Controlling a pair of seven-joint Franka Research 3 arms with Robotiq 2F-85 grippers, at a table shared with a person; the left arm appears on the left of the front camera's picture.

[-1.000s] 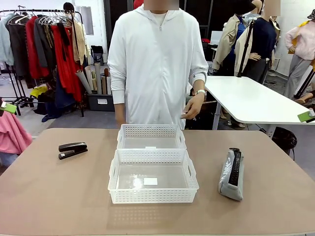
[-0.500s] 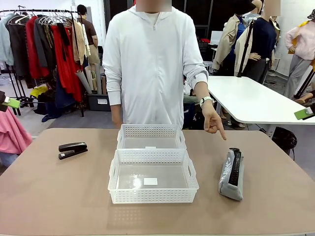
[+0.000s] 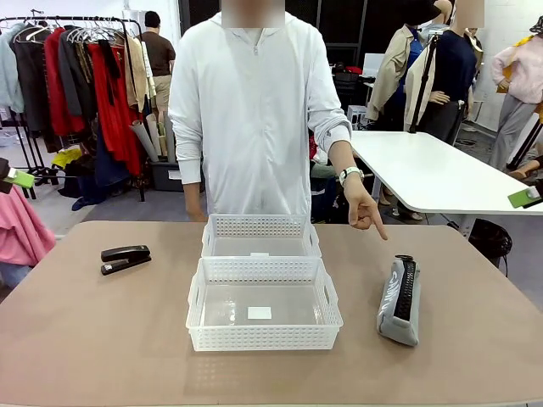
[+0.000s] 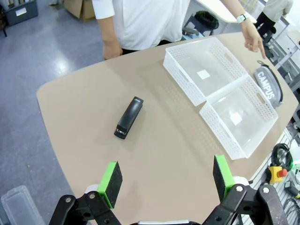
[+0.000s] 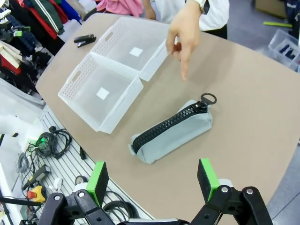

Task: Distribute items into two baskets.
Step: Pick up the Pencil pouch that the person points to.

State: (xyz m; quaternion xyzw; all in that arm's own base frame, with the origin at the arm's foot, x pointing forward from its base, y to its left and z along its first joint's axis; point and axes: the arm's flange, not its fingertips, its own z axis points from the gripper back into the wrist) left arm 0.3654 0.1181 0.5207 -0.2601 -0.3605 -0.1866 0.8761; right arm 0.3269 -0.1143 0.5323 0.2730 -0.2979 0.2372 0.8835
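A: Where do we find the pouch?
B: We see the grey "CAMPUS" pouch [image 3: 399, 301] on the robot's right side of the table [image 3: 102, 339]. It lies lengthwise away from us with its black zipper up, apart from the baskets.
A: And the stapler?
B: The black stapler [image 3: 125, 258] lies flat on the left side, well apart from everything else.
A: What do we make of the baskets?
B: They sit in the middle, end to end and touching. The near basket [image 3: 263, 339] is closer to us and the far basket [image 3: 259, 226] is by the person. We can see a small white label through each clear bottom.
A: The person?
B: They stand at the far edge in a white top. One hand [image 3: 363, 212] points its index finger down toward the pouch's far end without touching it.
A: Our grippers?
B: The left gripper [image 4: 166, 171] hangs high over the table's left end with its jaws wide and nothing between the green pads. The right gripper [image 5: 152, 180] hangs high near the table's right end, equally wide and holding nothing.
A: The surface and the room?
B: The table is a plain matte beige top with rounded corners. Behind it we see a grey floor [image 3: 161, 208], a clothes rack [image 3: 85, 76] of hanging garments at the left and a white table [image 3: 424, 174] at the right. Cables [image 5: 51, 143] lie below the table's near edge
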